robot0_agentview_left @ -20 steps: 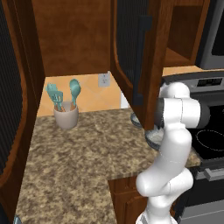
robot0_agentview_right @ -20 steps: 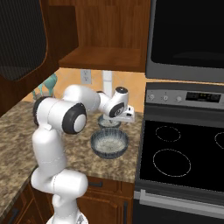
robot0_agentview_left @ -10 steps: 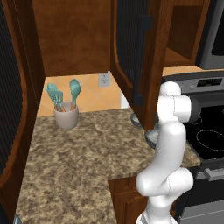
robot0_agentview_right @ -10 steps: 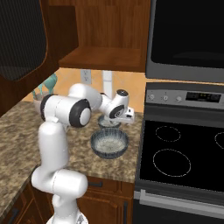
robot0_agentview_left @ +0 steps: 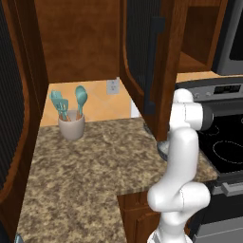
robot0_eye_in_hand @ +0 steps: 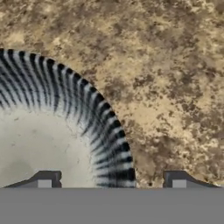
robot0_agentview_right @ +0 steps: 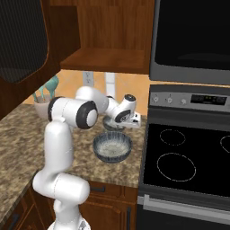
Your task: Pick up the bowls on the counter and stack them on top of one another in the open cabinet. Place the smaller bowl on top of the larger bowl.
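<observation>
Two dark grey-blue bowls with pale speckled insides sit on the granite counter point(robot0_agentview_right: 18, 134) beside the stove. The front bowl point(robot0_agentview_right: 112, 147) stands free. The rear bowl point(robot0_agentview_right: 109, 125) is mostly hidden under my hand, so I cannot tell which of them is wider. My gripper point(robot0_agentview_right: 120, 125) hangs low over the rear bowl. In the hand view the gripper point(robot0_eye_in_hand: 110, 180) is open and straddles the bowl's striped rim point(robot0_eye_in_hand: 105, 131): one fingertip point(robot0_eye_in_hand: 43, 179) over the pale inside, the other point(robot0_eye_in_hand: 177, 179) over the counter. The open cabinet's shelf point(robot0_agentview_right: 103, 60) is above.
The cabinet door point(robot0_agentview_left: 140, 52) with its dark bar handle point(robot0_agentview_left: 153, 66) swings out over the counter, close to my arm. A beige utensil cup point(robot0_agentview_left: 71, 126) stands at the back left. The black stovetop point(robot0_agentview_right: 188, 155) lies right of the bowls, under a dark oven point(robot0_agentview_right: 193, 36).
My arm has turned a little and the hand has sunk slightly toward the rear bowl. The front bowl stays where it was; the rear bowl has shifted slightly to the right.
</observation>
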Available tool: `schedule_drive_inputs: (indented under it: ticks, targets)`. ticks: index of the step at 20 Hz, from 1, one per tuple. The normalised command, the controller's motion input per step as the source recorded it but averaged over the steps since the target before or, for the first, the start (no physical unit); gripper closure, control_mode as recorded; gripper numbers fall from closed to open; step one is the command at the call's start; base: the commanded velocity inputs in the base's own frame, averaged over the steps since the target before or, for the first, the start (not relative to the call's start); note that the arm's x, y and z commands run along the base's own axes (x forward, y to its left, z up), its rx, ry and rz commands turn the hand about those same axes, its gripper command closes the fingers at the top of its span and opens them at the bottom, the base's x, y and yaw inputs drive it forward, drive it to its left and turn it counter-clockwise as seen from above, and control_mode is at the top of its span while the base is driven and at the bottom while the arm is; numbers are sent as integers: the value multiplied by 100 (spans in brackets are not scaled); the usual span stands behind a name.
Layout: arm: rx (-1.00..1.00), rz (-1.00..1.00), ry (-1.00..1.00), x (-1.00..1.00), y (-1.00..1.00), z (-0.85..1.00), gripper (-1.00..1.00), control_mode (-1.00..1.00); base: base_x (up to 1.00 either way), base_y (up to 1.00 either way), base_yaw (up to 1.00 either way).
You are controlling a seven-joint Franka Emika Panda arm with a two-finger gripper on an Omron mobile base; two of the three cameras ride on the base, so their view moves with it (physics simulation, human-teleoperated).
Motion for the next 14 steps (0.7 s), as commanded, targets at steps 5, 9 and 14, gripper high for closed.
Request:
schedule_drive_inputs:
  ticks: [5,9,14]
  targets:
    - [1,0,0,10,0,-7,100,-100,0,0,0]
    - [0,0,-1,0,0,3,100,-100,0,0,0]
    - [0,0,-25,-18,0,58,100,-100,0,0,0]
